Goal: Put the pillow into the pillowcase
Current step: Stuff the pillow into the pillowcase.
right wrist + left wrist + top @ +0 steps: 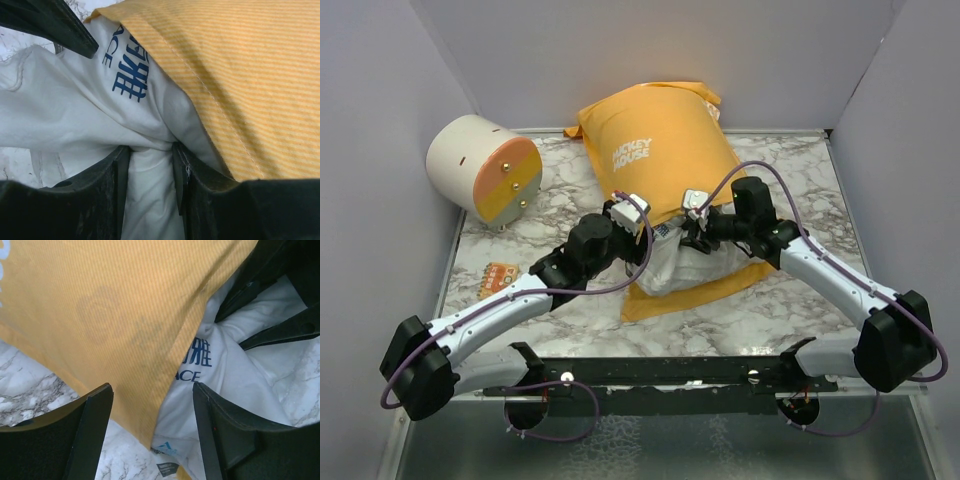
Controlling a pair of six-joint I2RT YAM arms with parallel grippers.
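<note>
The orange-yellow pillowcase [660, 150] lies on the marble table with its white "MICKEY MOUSE" lettering up, bulging with the white pillow [685, 268], whose near end sticks out of the opening. My left gripper [152, 427] is open, its jaws astride the pillowcase's hem [125, 355] and the pillow's printed corner [200, 365]. My right gripper [151, 172] is shut on a bunched fold of the pillow [75, 110], right under the pillowcase's edge [240, 75]. In the top view the left gripper [628, 212] and right gripper [692, 205] sit at the opening.
A cream-and-orange cylinder [485, 170] lies at the back left. A small orange card [497, 279] lies by the left arm. Grey walls enclose the table [790, 170] on three sides.
</note>
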